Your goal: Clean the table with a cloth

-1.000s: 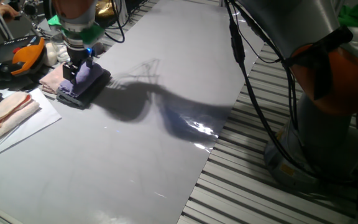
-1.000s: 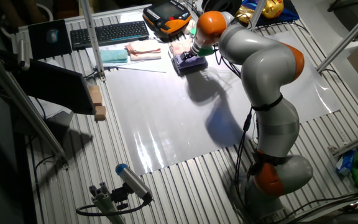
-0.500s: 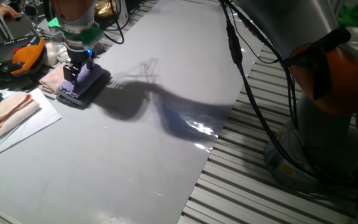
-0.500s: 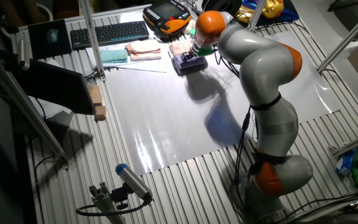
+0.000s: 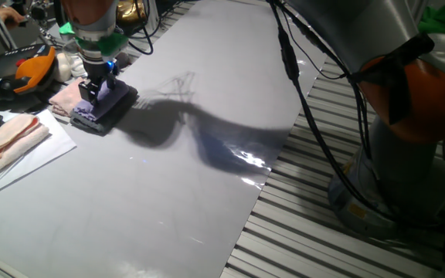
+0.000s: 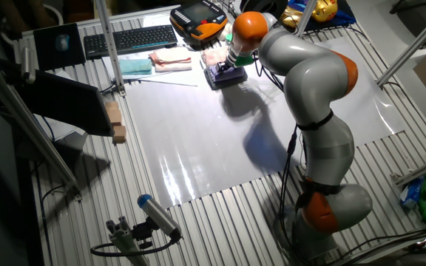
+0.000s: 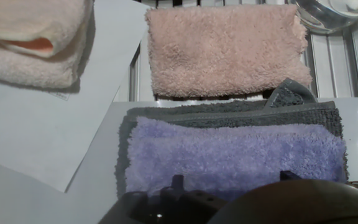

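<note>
Lavender cloth [image 7: 235,155] lies inside dark grey cloth's [image 7: 229,116] edges

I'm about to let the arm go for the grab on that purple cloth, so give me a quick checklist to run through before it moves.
1. Gripper is over the lavender cloth: ok, it sits directly above in both fixed views.
2. Cloth lies flat and reachable: ok, it rests spread on the dark grey cloth.
3. Risk of catching the grey cloth too: not ok, the two lie stacked and touching.
4. Jaws open or already closed on the cloth: partly open, the fingertips are visible.
5. Neighbours clear of the grab: ok, the pink cloth lies apart, beyond the grey one.
6. Table free for wiping: ok, the broad surface shows bare.
</note>
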Action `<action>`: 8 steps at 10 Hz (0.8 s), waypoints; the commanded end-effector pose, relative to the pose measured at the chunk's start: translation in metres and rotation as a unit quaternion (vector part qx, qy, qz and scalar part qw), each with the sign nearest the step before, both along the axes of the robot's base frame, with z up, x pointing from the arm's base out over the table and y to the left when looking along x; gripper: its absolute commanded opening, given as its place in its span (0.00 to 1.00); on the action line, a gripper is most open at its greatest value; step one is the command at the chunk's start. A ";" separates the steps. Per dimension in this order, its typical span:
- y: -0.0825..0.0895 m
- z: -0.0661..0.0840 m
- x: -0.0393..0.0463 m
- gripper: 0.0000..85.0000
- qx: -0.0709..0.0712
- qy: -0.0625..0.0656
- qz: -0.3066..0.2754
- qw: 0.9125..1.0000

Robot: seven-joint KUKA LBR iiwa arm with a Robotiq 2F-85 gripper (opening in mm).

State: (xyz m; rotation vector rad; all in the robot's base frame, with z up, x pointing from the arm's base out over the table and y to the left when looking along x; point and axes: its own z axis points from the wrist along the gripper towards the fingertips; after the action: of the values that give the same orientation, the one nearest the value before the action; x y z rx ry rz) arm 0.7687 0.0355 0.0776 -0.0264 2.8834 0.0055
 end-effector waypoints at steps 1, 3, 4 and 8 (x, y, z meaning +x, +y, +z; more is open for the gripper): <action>0.000 0.000 0.0000 0.80 0.001 0.001 0.001 1.000; 0.000 0.000 0.0000 0.80 0.005 0.011 0.001 1.000; 0.000 0.000 0.0000 0.80 0.002 0.022 -0.001 1.000; 0.000 0.000 0.0000 0.80 -0.004 0.022 -0.008 1.000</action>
State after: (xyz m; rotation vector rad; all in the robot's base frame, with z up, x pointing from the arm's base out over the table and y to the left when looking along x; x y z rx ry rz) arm 0.7687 0.0355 0.0777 -0.0054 2.9241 -0.0041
